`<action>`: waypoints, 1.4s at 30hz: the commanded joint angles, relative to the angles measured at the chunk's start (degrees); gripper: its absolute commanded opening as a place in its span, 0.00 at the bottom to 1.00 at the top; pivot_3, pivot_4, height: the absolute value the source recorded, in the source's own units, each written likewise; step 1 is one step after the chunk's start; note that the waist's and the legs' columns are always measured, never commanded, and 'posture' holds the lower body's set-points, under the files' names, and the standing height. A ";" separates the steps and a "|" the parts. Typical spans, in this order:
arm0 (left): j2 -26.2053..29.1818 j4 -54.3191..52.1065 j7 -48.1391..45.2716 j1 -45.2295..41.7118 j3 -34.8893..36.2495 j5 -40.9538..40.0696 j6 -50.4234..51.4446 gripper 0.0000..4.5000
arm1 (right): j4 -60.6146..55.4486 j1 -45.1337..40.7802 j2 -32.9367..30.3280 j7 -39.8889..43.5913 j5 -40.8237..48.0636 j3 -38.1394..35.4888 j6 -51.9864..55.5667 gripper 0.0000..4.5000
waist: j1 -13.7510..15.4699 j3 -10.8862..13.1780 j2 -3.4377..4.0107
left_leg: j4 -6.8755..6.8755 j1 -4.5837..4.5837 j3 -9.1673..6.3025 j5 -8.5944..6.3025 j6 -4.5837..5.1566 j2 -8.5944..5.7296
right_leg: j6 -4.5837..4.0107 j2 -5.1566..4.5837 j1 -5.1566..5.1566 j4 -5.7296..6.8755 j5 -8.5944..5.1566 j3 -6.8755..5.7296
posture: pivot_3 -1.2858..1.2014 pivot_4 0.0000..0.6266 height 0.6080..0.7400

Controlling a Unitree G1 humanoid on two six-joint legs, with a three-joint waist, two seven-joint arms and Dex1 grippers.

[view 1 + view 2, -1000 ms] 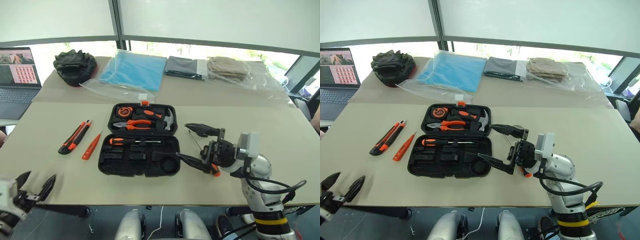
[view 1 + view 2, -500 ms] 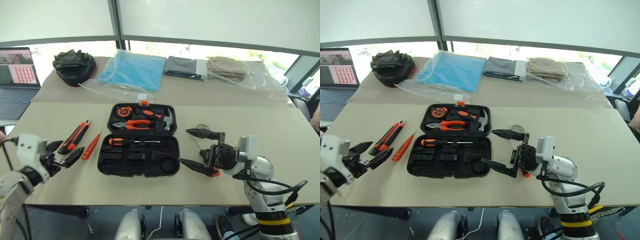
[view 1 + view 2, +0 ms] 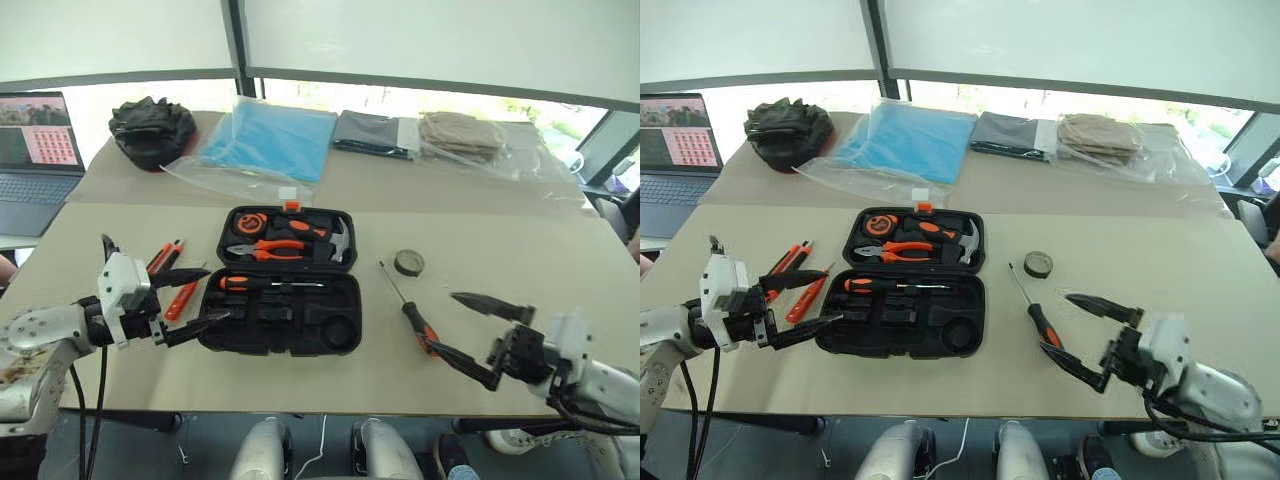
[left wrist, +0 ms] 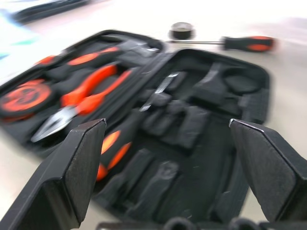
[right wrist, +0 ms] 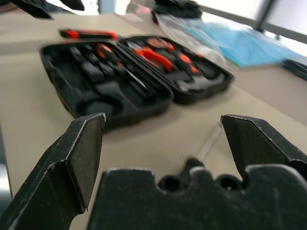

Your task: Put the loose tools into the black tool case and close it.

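Left eye view: both grippers' jaws gape wide, holding nothing.

The left gripper (image 3: 190,296) points right at the near left, fingers spread wide. The right gripper (image 3: 480,335) points left at the near right, equally wide, empty.

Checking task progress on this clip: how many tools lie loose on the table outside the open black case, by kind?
Screwdriver: 1
Small dark tape roll: 1
Utility knife: 1
Slim orange pen-like tool: 1
Total: 4
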 commanded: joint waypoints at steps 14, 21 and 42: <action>-2.82 9.04 -10.84 0.52 -1.10 2.84 -17.82 0.99 | -16.49 -20.24 -11.70 -28.07 6.03 10.19 56.22 1.00 | -0.66 0.01 0.00 | 0.05 0.04 0.30 0.02 -0.04 0.38 | -0.38 0.03 -0.19 -0.01 0.07 0.02 | 0.52 0.24 1.00; -2.05 5.17 -9.08 3.89 0.05 0.91 -15.07 1.00 | -11.00 -33.14 -10.40 -32.94 3.11 22.40 68.20 0.83 | -0.65 -0.01 -0.02 | 0.06 -0.62 0.18 -0.09 0.07 0.27 | -0.29 0.05 -0.65 -0.09 0.42 -0.07 | 0.52 0.24 1.00; -5.71 -2.72 1.91 9.31 6.72 -6.02 -5.05 1.00 | -4.63 -44.94 -10.76 -3.30 0.54 23.96 37.65 0.22 | -2.95 0.05 -0.18 | 0.20 -0.10 0.26 -0.05 0.02 0.52 | 0.17 0.39 -0.31 -0.01 0.26 0.07 | 0.52 0.24 1.00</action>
